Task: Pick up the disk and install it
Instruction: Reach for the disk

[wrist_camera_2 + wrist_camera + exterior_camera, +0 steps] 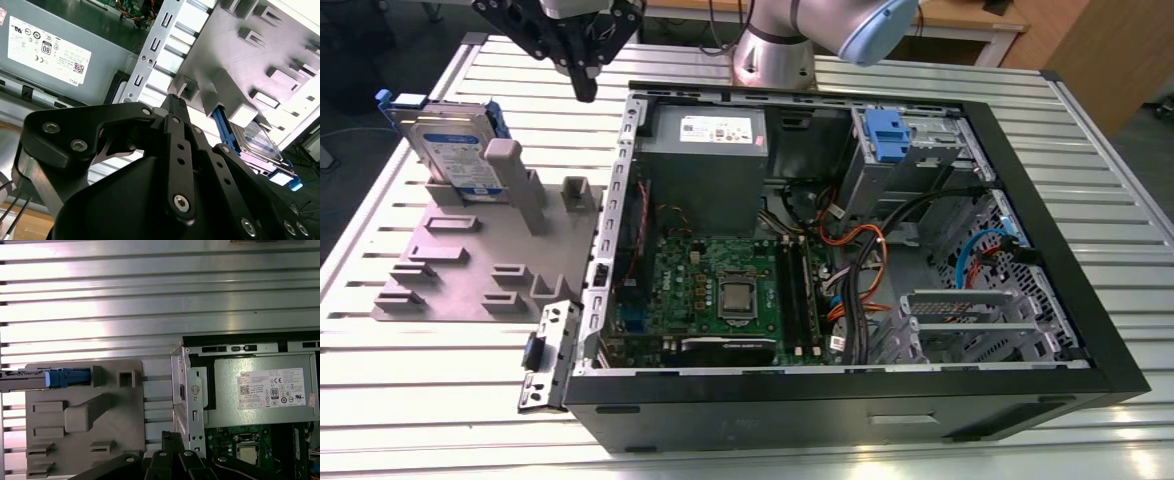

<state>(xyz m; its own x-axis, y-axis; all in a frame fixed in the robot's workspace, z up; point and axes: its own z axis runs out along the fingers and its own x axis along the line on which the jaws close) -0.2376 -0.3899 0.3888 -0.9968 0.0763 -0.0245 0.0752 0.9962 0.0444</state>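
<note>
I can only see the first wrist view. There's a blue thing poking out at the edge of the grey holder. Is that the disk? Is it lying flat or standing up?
Observer: Yes, that's it. In the exterior view the disk stands on its edge in a slot of the grey holder, with its white-and-blue label showing.
Operator: Is the tool grabbing it?
Observer: No. The tool hangs in the air, shut on nothing, apart from the disk and nearer the computer case.
Operator: Is there anything else blue in there?
Observer: Yes, a blue latch sits in the case's far corner, by the metal drive bay.
</note>
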